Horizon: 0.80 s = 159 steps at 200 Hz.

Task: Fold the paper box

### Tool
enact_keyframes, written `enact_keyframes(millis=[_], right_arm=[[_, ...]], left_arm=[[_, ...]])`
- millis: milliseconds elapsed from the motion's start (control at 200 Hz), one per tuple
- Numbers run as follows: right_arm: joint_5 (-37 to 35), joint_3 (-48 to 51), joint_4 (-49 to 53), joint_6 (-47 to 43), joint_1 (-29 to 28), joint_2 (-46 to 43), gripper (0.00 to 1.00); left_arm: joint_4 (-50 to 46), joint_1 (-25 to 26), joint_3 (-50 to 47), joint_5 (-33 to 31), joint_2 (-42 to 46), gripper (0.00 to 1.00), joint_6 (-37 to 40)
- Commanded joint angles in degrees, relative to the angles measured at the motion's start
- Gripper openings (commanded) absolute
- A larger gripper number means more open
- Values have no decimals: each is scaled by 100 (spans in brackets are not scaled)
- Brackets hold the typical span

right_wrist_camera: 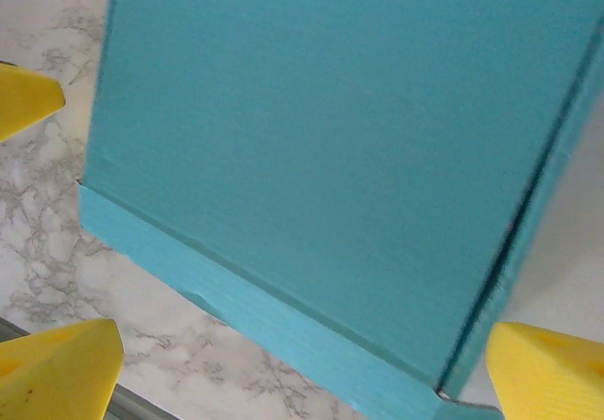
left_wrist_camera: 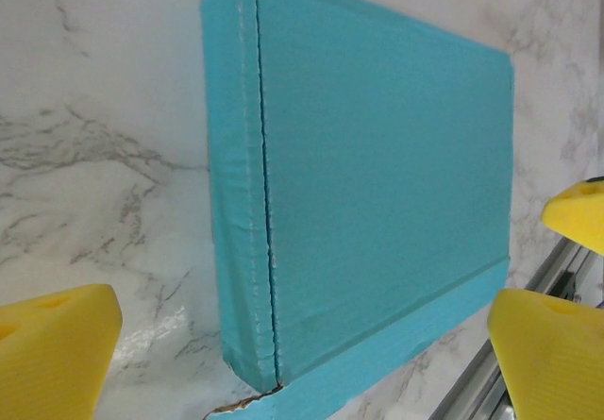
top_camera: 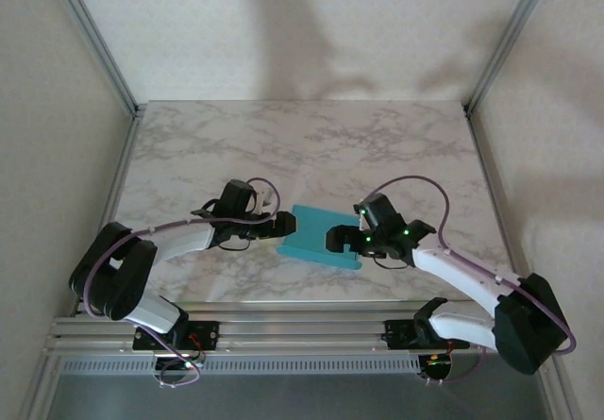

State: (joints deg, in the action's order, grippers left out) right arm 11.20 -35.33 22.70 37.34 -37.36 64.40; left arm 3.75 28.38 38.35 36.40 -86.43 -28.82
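Paper box [top_camera: 316,233]: long axis runs between my left gripper [top_camera: 284,224] and right gripper [top_camera: 332,240]; both spread wide, empty, equally near.

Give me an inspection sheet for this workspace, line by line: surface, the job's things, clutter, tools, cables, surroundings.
Surface: marble-pattern table, flat, no spills seen.
Job's things: paper box, turquoise, folded up into a flat closed shape, lying on the table between the two tools.
Clutter: nothing seen.
Tools: left tool open at the box's left edge; right tool open over its right side; neither grips it.
Cables: purple cables loop along both arms, clear of the box.
Surroundings: aluminium frame posts, pale walls, a rail at the near edge.
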Motion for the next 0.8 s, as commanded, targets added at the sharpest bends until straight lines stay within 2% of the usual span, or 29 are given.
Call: enact_keyframes(millis=[0, 355, 791], right_arm=[[266, 396, -340, 471, 144, -288, 99], [614, 1320, -1312, 892, 613, -568, 99], [989, 1407, -2231, 815, 667, -228, 99]], left_arm=[[-88, 110, 241, 318, -139, 99, 233], [-185, 321, 564, 565, -548, 99, 419], [-217, 352, 621, 573, -620, 100, 522]])
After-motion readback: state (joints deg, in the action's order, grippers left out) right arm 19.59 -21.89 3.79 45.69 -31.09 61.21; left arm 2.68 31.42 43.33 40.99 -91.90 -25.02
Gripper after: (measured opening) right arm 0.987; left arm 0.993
